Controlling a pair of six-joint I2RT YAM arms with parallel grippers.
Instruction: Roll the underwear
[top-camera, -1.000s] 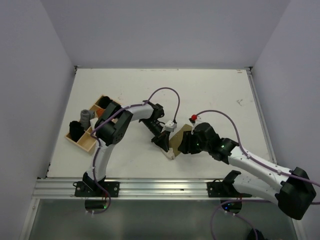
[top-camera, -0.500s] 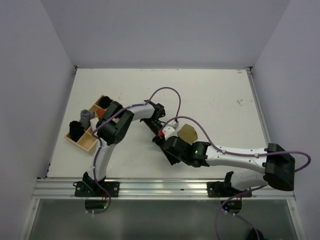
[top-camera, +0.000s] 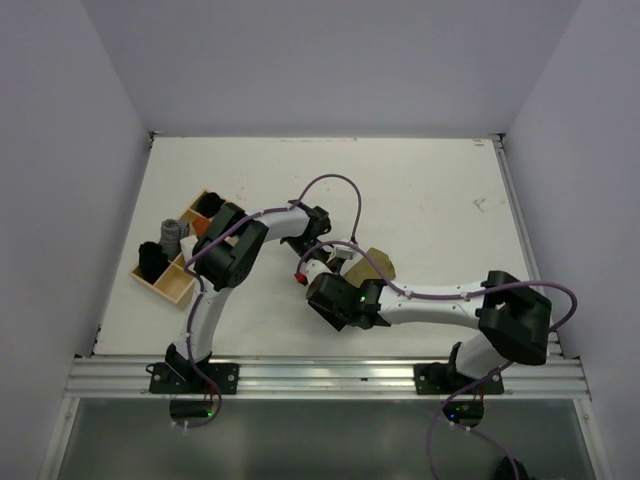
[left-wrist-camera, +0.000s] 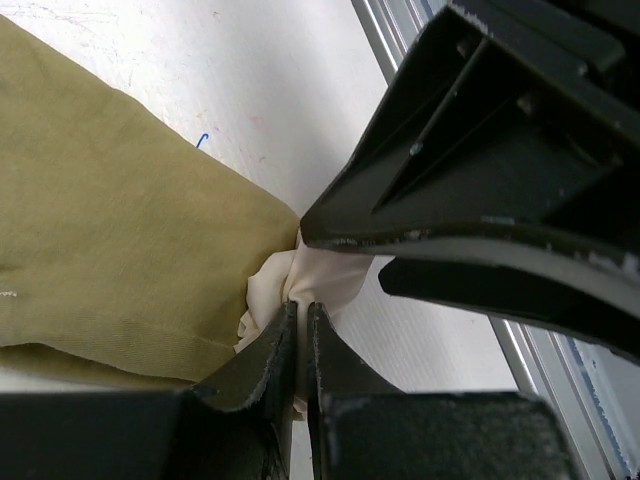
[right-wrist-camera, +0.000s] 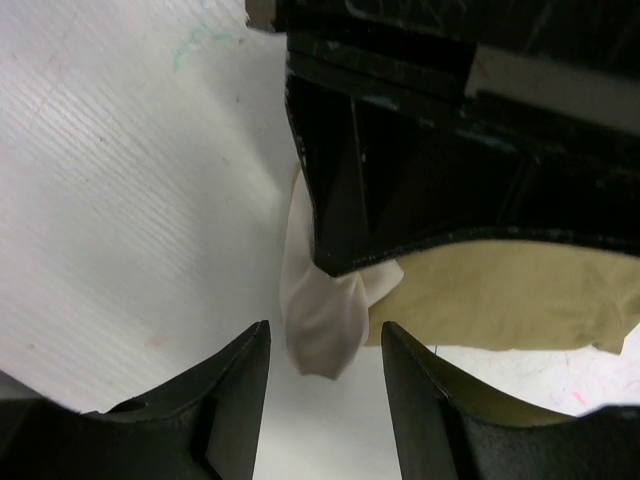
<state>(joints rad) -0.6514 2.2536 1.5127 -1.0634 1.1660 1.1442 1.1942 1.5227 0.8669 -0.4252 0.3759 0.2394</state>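
The underwear (top-camera: 373, 265) lies on the white table at mid-front, olive-khaki with a cream-beige corner. In the left wrist view the olive cloth (left-wrist-camera: 110, 230) spreads to the left, and my left gripper (left-wrist-camera: 301, 308) is shut on the bunched cream corner (left-wrist-camera: 320, 280). The left gripper also shows in the top view (top-camera: 322, 262). My right gripper (right-wrist-camera: 325, 375) is open, its jaws either side of the hanging cream corner (right-wrist-camera: 320, 320) without touching it. It sits right against the left gripper in the top view (top-camera: 340, 300). The olive cloth (right-wrist-camera: 500, 300) lies behind it.
A wooden compartment tray (top-camera: 165, 283) stands at the left with dark, grey and orange rolled cloths in it. An aluminium rail (top-camera: 320, 375) runs along the near table edge. White walls close in the left, far and right sides.
My right gripper has swung from the right of the underwear to its near-left corner, beside the left gripper, with the right elbow folding out to the right. The left gripper has stayed put.
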